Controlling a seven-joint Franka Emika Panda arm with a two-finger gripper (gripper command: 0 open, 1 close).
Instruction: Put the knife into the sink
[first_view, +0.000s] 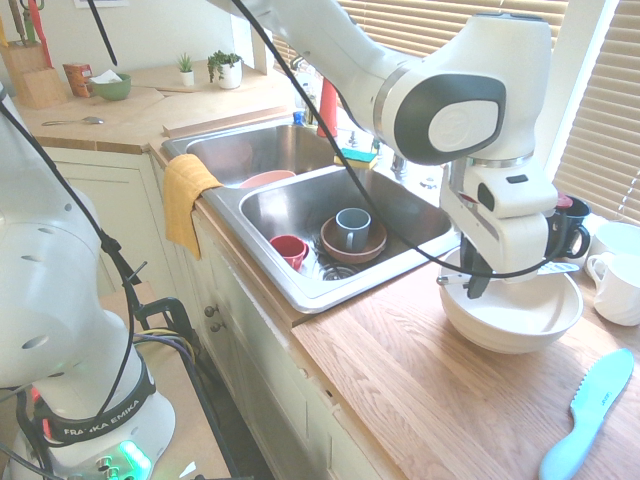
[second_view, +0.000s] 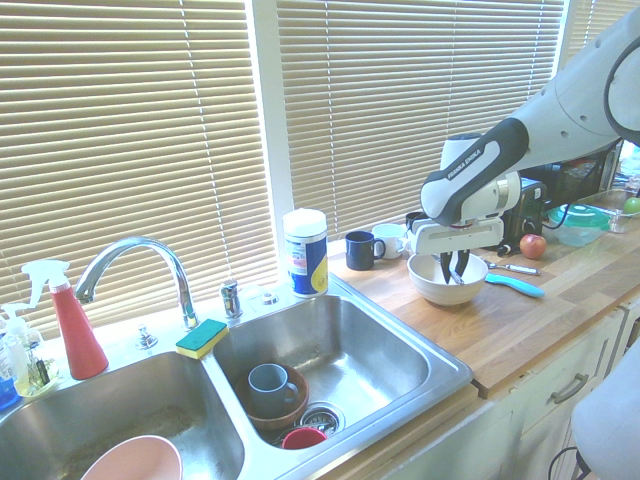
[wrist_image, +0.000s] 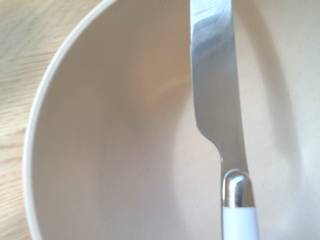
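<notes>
The knife (first_view: 452, 281) is slim and silvery with a white handle, and it lies across the rim of a white bowl (first_view: 510, 325) on the wooden counter to the right of the sink (first_view: 300, 200). My gripper (first_view: 478, 284) reaches down into the bowl and is shut on the knife near its handle. From the other side, the gripper (second_view: 451, 272) hangs over the bowl (second_view: 445, 291), well right of the sink (second_view: 385, 365). The wrist view shows the knife's blade (wrist_image: 220, 100) over the bowl's inside (wrist_image: 100, 130).
A grey mug in a brown bowl (first_view: 352, 232) and a red cup (first_view: 289, 250) sit in the near basin. A light-blue plastic knife (first_view: 590, 410) lies on the counter. A dark mug (first_view: 568, 228) and white mugs (first_view: 620, 285) stand behind the bowl. A tap (second_view: 140, 262) rises behind the sink.
</notes>
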